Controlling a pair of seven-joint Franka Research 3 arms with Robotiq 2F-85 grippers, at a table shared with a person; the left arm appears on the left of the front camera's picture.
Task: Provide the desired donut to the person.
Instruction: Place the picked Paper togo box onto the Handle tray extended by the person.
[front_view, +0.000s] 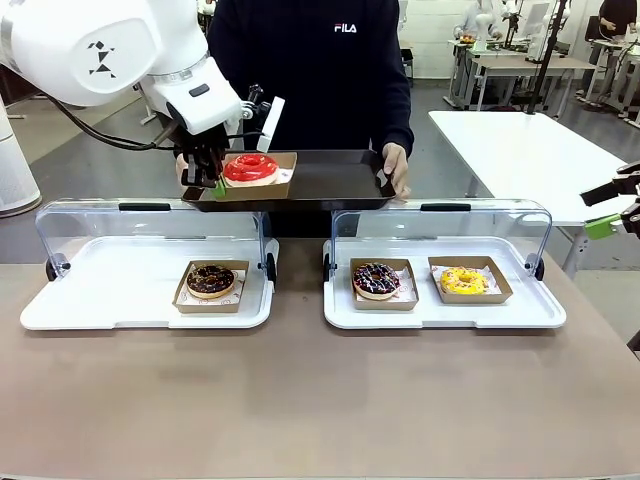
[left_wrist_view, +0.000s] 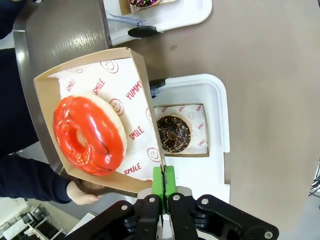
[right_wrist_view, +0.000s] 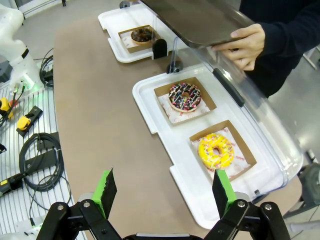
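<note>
— Over the far edge of the table, what does the left gripper (front_view: 213, 183) hold?
— Its green pads are pinched tight on one thin side wall of an open cardboard box (left_wrist_view: 50, 95). A red-glazed donut (left_wrist_view: 90, 135) lies in that box, on printed paper.
— Where is the box?
— On, or just over, a dark tray (front_view: 340, 185) that the person (front_view: 330, 70) holds out with both hands. I cannot tell whether it rests there.
— How will it handle?
— Light, I judge, but the donut is soft and its glaze would smear, so the cardboard is the place to grip. The wall is flimsy and may bend, tipping the box.
— And the right gripper (right_wrist_view: 165, 189)?
— Spread wide and empty, well apart from the tray, high up and off to the right of the yellow donut (right_wrist_view: 216, 150).
</note>
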